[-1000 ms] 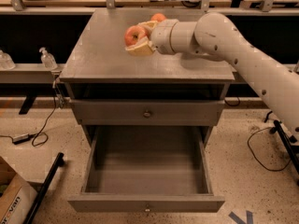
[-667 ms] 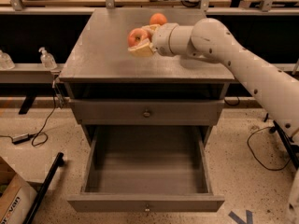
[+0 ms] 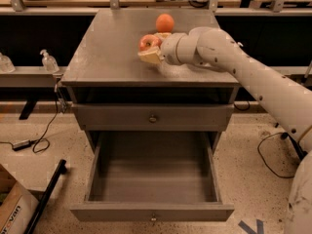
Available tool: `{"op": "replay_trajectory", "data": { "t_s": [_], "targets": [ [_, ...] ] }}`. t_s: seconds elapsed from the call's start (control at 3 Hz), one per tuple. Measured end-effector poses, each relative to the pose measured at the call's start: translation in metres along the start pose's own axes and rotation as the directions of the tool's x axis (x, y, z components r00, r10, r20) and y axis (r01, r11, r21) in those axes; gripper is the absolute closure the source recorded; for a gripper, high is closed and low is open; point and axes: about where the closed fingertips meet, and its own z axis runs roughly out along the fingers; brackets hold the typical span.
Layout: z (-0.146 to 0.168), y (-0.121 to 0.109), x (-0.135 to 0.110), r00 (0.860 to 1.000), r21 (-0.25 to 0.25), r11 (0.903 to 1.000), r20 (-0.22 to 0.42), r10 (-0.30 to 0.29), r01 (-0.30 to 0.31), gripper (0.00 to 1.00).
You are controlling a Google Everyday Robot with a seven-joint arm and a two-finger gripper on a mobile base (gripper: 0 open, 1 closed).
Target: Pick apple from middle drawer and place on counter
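The red-pink apple [image 3: 147, 41] sits between the cream fingers [image 3: 150, 57] of my gripper [image 3: 150, 47], over the right-centre of the grey counter [image 3: 107, 48]. The gripper is opening around the apple, which is at or just above the counter top; I cannot tell if it touches. My white arm [image 3: 229, 57] reaches in from the right. The middle drawer [image 3: 151, 174] is pulled out below, its grey floor bare, with the round knob [image 3: 153, 218] on its front.
A bright orange fruit [image 3: 165, 22] rests on the counter just behind the gripper. A closed drawer front with a knob [image 3: 152, 117] is above the open drawer. A clear bottle [image 3: 48, 61] stands on the left shelf. Cables and a black bar [image 3: 46, 196] lie on the floor.
The gripper with the apple has moved slightly down and toward the counter's front. The orange fruit and the drawer have not moved.
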Motion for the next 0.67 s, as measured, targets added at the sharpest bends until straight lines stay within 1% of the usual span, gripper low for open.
{"op": "replay_trajectory", "data": {
  "t_s": [0.33,0.67],
  "targets": [
    [0.0021,0.0015,0.0015,1.0,-0.003,1.0,-0.002,0.006,-0.006,0.0],
    [0.0021,0.0015,0.0015,1.0,-0.003,1.0,-0.002,0.006,-0.006,0.0]
  ]
}}
